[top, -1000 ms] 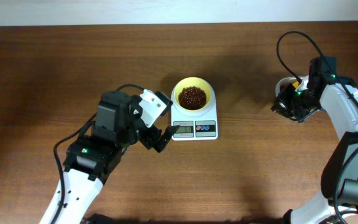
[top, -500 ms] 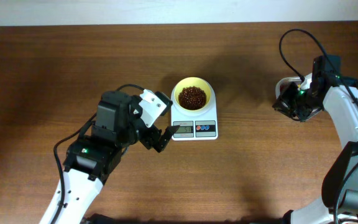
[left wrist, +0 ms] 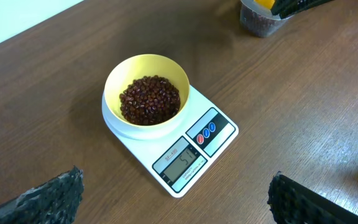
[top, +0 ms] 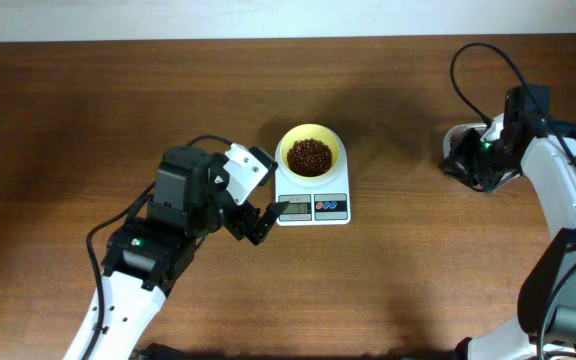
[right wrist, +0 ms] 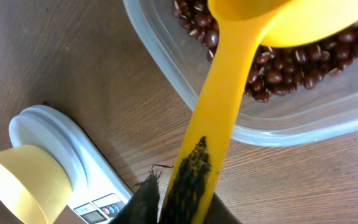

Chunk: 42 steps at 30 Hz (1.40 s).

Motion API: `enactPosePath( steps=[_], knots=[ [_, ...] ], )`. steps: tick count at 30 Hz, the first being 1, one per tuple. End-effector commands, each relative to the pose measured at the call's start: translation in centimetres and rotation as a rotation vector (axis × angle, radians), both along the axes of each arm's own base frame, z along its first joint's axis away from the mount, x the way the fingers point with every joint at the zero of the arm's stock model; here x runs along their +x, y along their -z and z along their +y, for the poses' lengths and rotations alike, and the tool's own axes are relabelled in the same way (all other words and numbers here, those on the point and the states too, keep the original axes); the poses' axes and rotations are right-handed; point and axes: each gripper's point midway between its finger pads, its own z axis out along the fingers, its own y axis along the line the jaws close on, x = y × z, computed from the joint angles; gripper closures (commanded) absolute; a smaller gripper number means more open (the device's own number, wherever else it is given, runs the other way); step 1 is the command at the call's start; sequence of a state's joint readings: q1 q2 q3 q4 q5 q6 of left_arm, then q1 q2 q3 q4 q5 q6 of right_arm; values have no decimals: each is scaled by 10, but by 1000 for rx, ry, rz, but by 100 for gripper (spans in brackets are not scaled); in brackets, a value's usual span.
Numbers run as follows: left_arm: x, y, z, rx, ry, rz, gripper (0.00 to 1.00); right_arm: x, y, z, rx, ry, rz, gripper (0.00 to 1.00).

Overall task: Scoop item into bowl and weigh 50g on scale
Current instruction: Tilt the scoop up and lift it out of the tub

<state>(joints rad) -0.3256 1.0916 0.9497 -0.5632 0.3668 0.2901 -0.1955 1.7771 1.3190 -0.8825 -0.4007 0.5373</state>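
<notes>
Beans [left wrist: 151, 99] heaped in yellow bowl [left wrist: 114, 78] atop scale [left wrist: 227, 122]; display [left wrist: 180, 163] seems to read 51. Your right gripper [right wrist: 179, 186] pinches scoop [right wrist: 229, 81] over clear container [right wrist: 185, 78]; left gripper [top: 261, 224] spread beside scale. Risk: nudge scale, reading shifts; another scoopful overshoots.

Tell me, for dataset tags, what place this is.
Probably a robotics lab bench: brown wooden table, white square digital scale bearing a round yellow bowl of red-brown beans, black-and-white robot arm.

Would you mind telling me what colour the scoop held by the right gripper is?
The scoop is yellow-orange, clearest in the right wrist view.
</notes>
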Motion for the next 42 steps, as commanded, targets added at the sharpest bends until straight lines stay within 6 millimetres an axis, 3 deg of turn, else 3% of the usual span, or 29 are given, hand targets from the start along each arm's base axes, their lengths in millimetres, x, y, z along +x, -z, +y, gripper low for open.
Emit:
enactPosePath(
  steps=[1,15,21,30,34,42],
  knots=[
    [0,2,1,-8,-10,13,1,10,-22,-4,-28,-2,-64,87],
    [0,2,1,-8,-10,13,1,4,-30,-40,-46,80,-69,84],
    [0,2,1,-8,-10,13,1,2,-38,-60,-78,119,-91,91],
    [0,2,1,-8,-10,13,1,-1,-36,-74,-133,123,-84,87],
    [0,2,1,-8,-10,13,1,1,-35,-83,-185,131,-89,96],
    [0,2,1,-8,-10,13,1,12,-46,-85,-194,117,-140,96]
  ],
)
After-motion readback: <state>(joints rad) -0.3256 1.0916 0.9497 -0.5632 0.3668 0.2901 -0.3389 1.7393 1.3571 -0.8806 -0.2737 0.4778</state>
